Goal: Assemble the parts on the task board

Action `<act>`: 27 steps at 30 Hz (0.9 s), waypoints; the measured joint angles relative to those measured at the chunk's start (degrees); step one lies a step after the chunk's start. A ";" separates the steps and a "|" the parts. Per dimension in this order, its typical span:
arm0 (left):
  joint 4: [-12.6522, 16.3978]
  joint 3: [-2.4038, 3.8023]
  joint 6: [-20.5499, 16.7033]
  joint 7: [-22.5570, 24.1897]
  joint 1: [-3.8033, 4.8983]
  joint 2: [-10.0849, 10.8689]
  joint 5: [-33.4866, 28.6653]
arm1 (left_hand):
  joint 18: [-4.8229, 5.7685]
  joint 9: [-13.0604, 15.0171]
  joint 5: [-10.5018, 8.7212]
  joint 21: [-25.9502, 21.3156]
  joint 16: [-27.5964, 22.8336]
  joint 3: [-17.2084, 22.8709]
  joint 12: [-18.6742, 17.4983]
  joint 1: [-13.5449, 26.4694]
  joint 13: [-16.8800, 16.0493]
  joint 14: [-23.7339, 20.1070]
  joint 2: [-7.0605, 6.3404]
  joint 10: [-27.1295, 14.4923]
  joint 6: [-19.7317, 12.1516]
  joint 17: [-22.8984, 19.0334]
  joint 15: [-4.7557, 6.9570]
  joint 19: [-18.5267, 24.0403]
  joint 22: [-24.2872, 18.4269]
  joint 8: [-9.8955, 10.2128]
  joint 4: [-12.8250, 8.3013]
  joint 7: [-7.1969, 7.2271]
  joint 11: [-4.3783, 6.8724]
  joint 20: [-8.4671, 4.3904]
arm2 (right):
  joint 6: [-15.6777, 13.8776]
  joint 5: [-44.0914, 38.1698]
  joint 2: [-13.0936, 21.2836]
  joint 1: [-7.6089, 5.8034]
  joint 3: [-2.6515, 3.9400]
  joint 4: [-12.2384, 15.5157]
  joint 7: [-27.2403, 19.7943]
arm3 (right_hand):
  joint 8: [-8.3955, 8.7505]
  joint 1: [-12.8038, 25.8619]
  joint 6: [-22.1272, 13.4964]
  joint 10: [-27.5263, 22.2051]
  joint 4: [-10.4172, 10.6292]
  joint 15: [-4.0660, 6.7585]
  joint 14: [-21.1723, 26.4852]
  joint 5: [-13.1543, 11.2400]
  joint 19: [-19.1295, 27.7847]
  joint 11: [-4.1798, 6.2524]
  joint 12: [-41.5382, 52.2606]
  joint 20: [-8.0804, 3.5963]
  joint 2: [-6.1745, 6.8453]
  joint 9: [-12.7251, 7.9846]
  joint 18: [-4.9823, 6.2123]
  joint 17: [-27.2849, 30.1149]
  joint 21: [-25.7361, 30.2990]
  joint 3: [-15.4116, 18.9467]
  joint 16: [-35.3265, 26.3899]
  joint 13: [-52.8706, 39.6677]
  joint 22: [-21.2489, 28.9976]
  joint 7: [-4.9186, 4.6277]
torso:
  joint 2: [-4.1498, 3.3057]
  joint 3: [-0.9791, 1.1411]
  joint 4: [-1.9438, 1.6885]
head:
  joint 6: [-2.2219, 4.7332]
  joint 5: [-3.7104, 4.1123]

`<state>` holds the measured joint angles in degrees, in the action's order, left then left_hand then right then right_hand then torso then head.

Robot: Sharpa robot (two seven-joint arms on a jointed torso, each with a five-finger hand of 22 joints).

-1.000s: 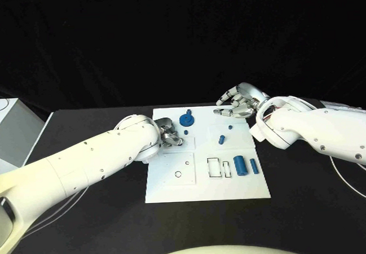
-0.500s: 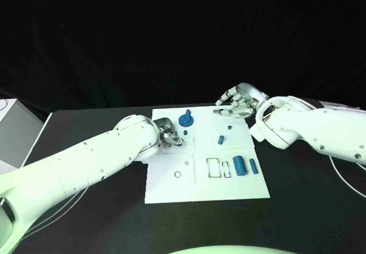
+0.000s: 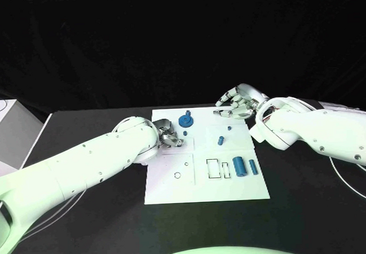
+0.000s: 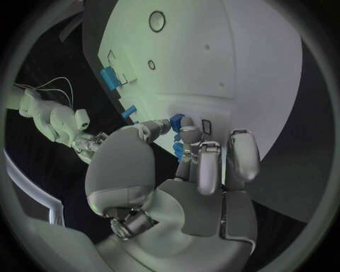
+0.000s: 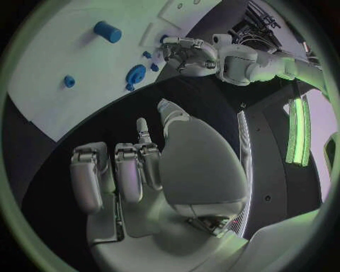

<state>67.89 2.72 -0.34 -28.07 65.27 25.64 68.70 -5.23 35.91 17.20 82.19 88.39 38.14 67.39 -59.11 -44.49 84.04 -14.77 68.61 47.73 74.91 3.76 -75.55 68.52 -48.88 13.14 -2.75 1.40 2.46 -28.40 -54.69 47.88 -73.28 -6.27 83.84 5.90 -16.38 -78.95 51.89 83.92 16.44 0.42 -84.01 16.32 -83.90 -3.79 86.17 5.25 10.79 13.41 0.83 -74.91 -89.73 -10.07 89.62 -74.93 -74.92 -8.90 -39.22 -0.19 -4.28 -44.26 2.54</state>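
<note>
The board (image 3: 206,185) lies in the middle of the head view, a white plate on the black table (image 3: 90,233), with its blue parts spread along its upper and right portions: a gear (image 3: 187,122) near the top edge, a small peg (image 3: 221,140) right of centre, and two cylinders (image 3: 244,165) beside outlined slots at lower right. The left hand (image 3: 168,135) sits over the board's upper left, just below the gear. In the left wrist view its fingertips (image 4: 186,131) are drawn together around a small blue piece (image 4: 176,120), apparently pinching it, probably so that it can be lowered into a seat on the board; how firm the hold is I cannot tell. The right hand (image 3: 238,103) hangs off the board's upper right corner, over the table, its fingers curled loosely inward with nothing between them in the right wrist view. It likely waits there to leave the left hand room to work.
</note>
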 measured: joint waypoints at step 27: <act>2.19 0.03 -0.88 -0.25 -0.33 2.16 0.03 | 0.00 0.56 -0.20 -0.06 0.01 -16.64 0.00 1.69 -0.85 0.00 1.84 0.30 0.42 0.00 0.00 0.00 0.05 1.23 3.72 -0.41 -0.29 0.00 | -0.23 -0.16 0.19 0.29 0.00 -0.03 -0.02 | 0.00 0.00 0.00 0.00 0.00 0.00 0.00 0.22 0.00 0.00 0.00 0.00 0.00 0.00 0.00 0.00 0.00 0.00 0.00 0.01 0.02 0.00 | 0.04 0.03 -0.04 | 0.21 -0.07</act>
<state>70.07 2.75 -1.23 -28.32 64.95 27.80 68.73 -5.23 36.47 17.00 82.13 88.40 21.49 67.39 -57.42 -45.34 84.04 -12.93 68.91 48.15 74.91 3.76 -75.55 68.57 -47.64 16.86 -3.16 1.11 2.46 -28.63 -54.85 48.07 -72.98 -6.27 83.81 5.88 -16.38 -78.95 51.89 83.92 16.45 0.42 -84.01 16.54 -83.90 -3.79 86.17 5.25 10.79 13.42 0.83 -74.90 -89.73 -10.06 89.63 -74.91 -74.91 -8.90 -39.18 -0.16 -4.32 -44.06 2.47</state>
